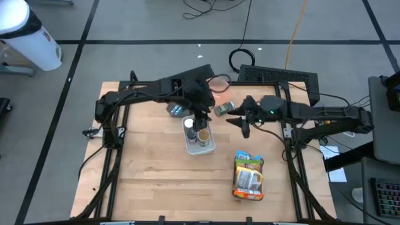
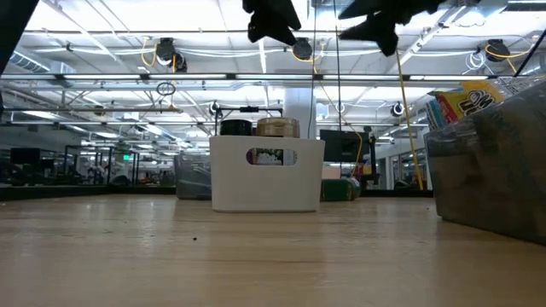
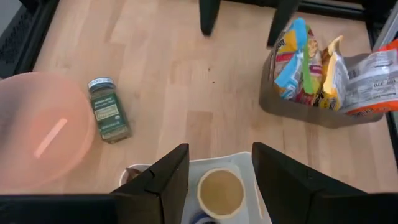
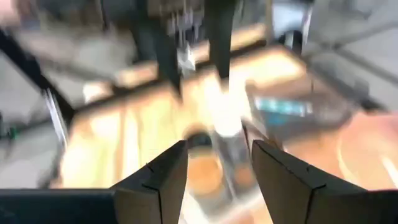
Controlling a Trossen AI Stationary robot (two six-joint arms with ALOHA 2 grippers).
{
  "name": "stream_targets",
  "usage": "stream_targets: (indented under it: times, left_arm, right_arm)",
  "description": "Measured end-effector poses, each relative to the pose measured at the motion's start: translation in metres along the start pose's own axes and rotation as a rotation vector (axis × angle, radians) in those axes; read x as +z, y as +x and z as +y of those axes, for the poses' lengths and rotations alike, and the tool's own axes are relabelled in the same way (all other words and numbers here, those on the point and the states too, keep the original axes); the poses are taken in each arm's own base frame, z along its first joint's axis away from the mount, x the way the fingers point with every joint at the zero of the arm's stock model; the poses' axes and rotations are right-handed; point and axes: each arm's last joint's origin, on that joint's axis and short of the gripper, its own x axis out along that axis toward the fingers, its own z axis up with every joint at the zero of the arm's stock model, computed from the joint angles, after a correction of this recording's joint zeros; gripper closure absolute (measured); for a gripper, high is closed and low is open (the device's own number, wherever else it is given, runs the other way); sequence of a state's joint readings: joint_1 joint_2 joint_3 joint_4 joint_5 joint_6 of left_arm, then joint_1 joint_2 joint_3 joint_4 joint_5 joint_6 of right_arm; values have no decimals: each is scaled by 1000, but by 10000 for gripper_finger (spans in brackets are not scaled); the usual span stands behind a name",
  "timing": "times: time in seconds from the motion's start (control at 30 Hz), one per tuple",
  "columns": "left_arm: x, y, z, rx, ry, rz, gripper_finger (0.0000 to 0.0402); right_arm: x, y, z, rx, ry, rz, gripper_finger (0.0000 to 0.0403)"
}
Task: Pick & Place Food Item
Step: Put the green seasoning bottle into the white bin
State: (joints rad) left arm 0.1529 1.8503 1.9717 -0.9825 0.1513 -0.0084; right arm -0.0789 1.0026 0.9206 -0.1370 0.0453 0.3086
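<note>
While the left gripper hangs above the white bin at table centre, we see its fingers spread and empty, a tan-lidded jar showing between them. That jar stands upright in the bin beside a dark-lidded one. At about two o'clock from the bin, the right gripper hovers clear of the table — fingers apart, holding nothing as far as the blurred wrist view lets us judge. A green spice jar lies on its side beside a pink bowl. At five o'clock sits a tray of snack packets.
</note>
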Motion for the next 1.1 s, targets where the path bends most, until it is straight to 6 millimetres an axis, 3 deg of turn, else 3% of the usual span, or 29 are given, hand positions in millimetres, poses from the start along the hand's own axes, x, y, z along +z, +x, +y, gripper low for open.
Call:
stream_targets:
  times: [0.2, 0.3, 0.6, 0.87, 1.1]
  left_arm:
    - [1, -1, 33, -49, -92, -18, 218]
    - [-1, 0, 41, -93, -181, -8, 218]
    - [1, 6, 23, -67, -295, -2, 218]
    - [6, 9, 11, -27, -312, -48, 218]
    - [5, 7, 26, 170, -336, -70, 218]
  right_arm:
    - [-11, 13, -29, 5, -77, 324, 228]
    - [-14, 22, -42, 26, -172, 371, 228]
    - [-40, 50, -75, 40, -470, 570, 229]
    - [-70, 55, -115, -71, -412, 668, 229]
    - [-64, 50, -139, -192, -408, 604, 229]
